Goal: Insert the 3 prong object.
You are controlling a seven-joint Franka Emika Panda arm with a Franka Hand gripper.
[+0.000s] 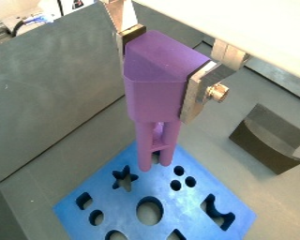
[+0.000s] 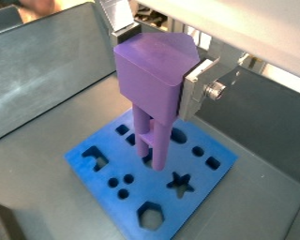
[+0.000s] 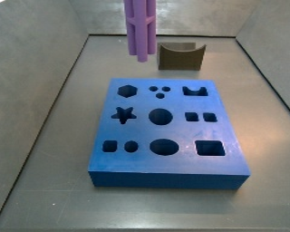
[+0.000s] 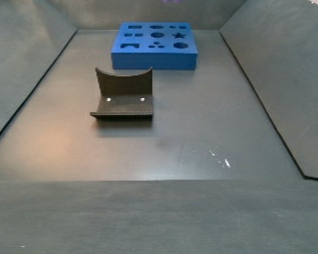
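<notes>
My gripper (image 1: 164, 66) is shut on the wide head of the purple 3 prong object (image 1: 153, 89) and holds it upright, rods pointing down. Both wrist views show it; the grip (image 2: 161, 58) and the piece (image 2: 150, 80) are plain there too. In a side view the rods (image 3: 140, 27) hang from above, their tips well above the back edge of the blue block (image 3: 166, 127). The gripper itself is out of that view. The blue block (image 1: 153, 202) has several shaped holes, among them a cluster of small round holes (image 3: 163, 90). It also shows in a side view (image 4: 155, 45).
A brown block with a curved notch (image 3: 180, 56) stands on the floor behind the blue block, and it also shows in two other views (image 4: 123, 94) (image 1: 268, 138). Grey sloping walls (image 3: 57, 100) enclose the floor on all sides.
</notes>
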